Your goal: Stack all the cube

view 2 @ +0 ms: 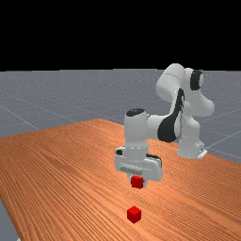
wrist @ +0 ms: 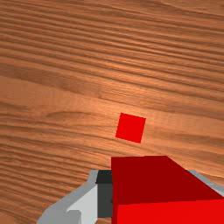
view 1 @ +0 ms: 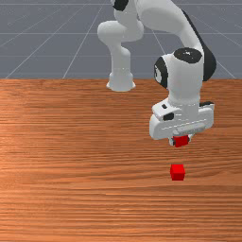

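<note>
High above the table, my gripper [view 1: 180,140] is shut on a red cube [view 1: 181,142], seen too in the far view as the held cube [view 2: 137,182]. A second red cube [view 1: 177,172] rests on the wood, lower down and nearer the front camera; the far view has this table cube [view 2: 134,214] below the hand. In the wrist view the held cube [wrist: 162,183] sits between the fingers of the gripper [wrist: 151,197], hiding most of one finger, and the table cube [wrist: 131,127] lies just beyond it, apart from it.
The orange-brown wooden table [view 1: 71,165] stretches around the cube. The arm's base [view 1: 121,80] stands at the table's far edge in the front view, and the arm [view 2: 169,127] reaches in from the far view's right.
</note>
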Controlling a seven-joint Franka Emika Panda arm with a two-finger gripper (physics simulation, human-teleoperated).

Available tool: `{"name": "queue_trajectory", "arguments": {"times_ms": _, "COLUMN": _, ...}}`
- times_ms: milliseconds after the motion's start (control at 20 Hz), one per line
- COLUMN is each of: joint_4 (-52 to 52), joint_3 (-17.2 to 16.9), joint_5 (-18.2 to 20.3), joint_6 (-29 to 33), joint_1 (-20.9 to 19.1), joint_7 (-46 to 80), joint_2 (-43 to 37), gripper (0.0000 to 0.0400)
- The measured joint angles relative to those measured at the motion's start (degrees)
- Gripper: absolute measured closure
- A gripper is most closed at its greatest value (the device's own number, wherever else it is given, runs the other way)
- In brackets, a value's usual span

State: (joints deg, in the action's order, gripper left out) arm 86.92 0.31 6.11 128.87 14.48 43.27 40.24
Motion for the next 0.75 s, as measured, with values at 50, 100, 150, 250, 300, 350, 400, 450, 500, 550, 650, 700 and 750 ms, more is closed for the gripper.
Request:
{"name": "queue_trajectory", "arguments": {"times_ms": 50, "joint_4": -2.58, "joint_3": -0.27, "joint_5": -0.43, "joint_6": 0.31, "joint_1": 0.32, "joint_7": 0.32, "joint_2": 2.4, "gripper": 0.0206}}
{"name": "queue_trajectory", "arguments": {"times_ms": 100, "joint_4": -4.97, "joint_3": -0.63, "joint_5": -0.79, "joint_6": 0.51, "joint_1": 0.45, "joint_7": 0.62, "joint_2": 4.74, "gripper": 0.0206}}
{"name": "queue_trajectory", "arguments": {"times_ms": 150, "joint_4": -6.39, "joint_3": -0.97, "joint_5": -1.0, "joint_6": 0.73, "joint_1": 0.42, "joint_7": 0.88, "joint_2": 6.48, "gripper": 0.0206}}
{"name": "queue_trajectory", "arguments": {"times_ms": 250, "joint_4": -9.0, "joint_3": -2.41, "joint_5": -2.58, "joint_6": 0.85, "joint_1": 1.05, "joint_7": 1.87, "joint_2": 9.9, "gripper": 0.0206}}
{"name": "queue_trajectory", "arguments": {"times_ms": 300, "joint_4": -10.02, "joint_3": -3.04, "joint_5": -3.48, "joint_6": 0.77, "joint_1": 1.7, "joint_7": 2.39, "joint_2": 11.22, "gripper": 0.0206}}
{"name": "queue_trajectory", "arguments": {"times_ms": 350, "joint_4": -10.66, "joint_3": -3.62, "joint_5": -4.58, "joint_6": 0.79, "joint_1": 2.73, "joint_7": 2.96, "joint_2": 12.2, "gripper": 0.0206}}
{"name": "queue_trajectory", "arguments": {"times_ms": 400, "joint_4": -10.79, "joint_3": -4.01, "joint_5": -5.53, "joint_6": 0.89, "joint_1": 3.91, "joint_7": 3.52, "joint_2": 12.69, "gripper": 0.0206}}
{"name": "queue_trajectory", "arguments": {"times_ms": 450, "joint_4": -10.95, "joint_3": -4.15, "joint_5": -6.14, "joint_6": 1.0, "joint_1": 4.88, "joint_7": 3.91, "joint_2": 13.03, "gripper": 0.0206}}
{"name": "queue_trajectory", "arguments": {"times_ms": 500, "joint_4": -10.96, "joint_3": -4.2, "joint_5": -6.53, "joint_6": 1.15, "joint_1": 5.55, "joint_7": 4.13, "joint_2": 13.13, "gripper": 0.0206}}
{"name": "queue_trajectory", "arguments": {"times_ms": 550, "joint_4": -11.04, "joint_3": -4.23, "joint_5": -6.75, "joint_6": 1.21, "joint_1": 5.93, "joint_7": 4.21, "joint_2": 13.05, "gripper": 0.0206}}
{"name": "queue_trajectory", "arguments": {"times_ms": 650, "joint_4": -11.49, "joint_3": -4.33, "joint_5": -6.95, "joint_6": 1.34, "joint_1": 6.15, "joint_7": 4.21, "joint_2": 12.75, "gripper": 0.02}}
{"name": "queue_trajectory", "arguments": {"times_ms": 700, "joint_4": -11.68, "joint_3": -4.41, "joint_5": -6.99, "joint_6": 1.41, "joint_1": 6.12, "joint_7": 4.23, "joint_2": 12.68, "gripper": 0.0122}}
{"name": "queue_trajectory", "arguments": {"times_ms": 750, "joint_4": -11.82, "joint_3": -4.49, "joint_5": -6.97, "joint_6": 1.45, "joint_1": 6.03, "joint_7": 4.26, "joint_2": 12.67, "gripper": 0.0074}}
